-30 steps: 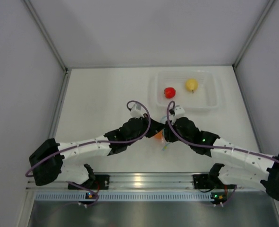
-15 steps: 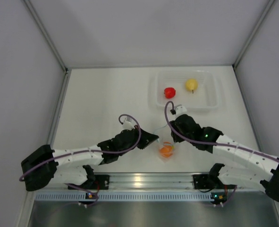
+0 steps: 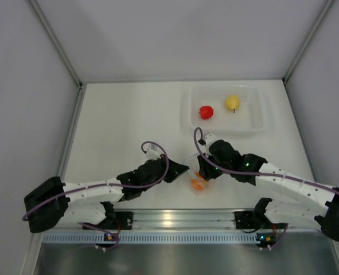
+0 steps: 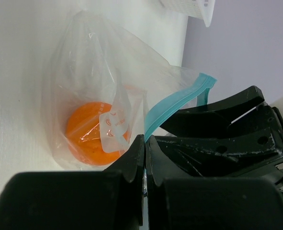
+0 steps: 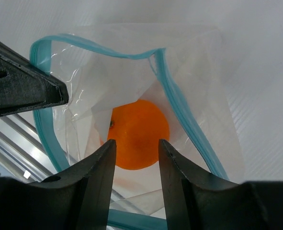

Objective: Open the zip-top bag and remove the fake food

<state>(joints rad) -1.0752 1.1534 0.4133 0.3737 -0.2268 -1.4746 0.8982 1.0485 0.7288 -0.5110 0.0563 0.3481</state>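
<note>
The zip-top bag (image 3: 199, 182) lies near the table's front, its blue zip mouth (image 5: 179, 105) held open; it also shows in the left wrist view (image 4: 93, 81). The orange fruit (image 5: 137, 132) sits inside it (image 4: 86, 134). My left gripper (image 4: 145, 140) is shut on the bag's edge by the zip strip (image 4: 172, 108). My right gripper (image 5: 136, 143) is open, its fingers over the bag's mouth on either side of the orange fruit, not touching it. The red fruit (image 3: 206, 112) and the yellow pear-shaped fruit (image 3: 232, 102) lie in the clear tray (image 3: 260, 123).
The clear rigid tray stands at the back right of the table. White walls enclose the table on three sides. A metal rail (image 3: 175, 217) runs along the near edge between the arm bases.
The left gripper has pulled back toward the near left, holding the bag edge. The right gripper has moved slightly nearer over the bag's open mouth. The bag has shifted slightly nearer.
</note>
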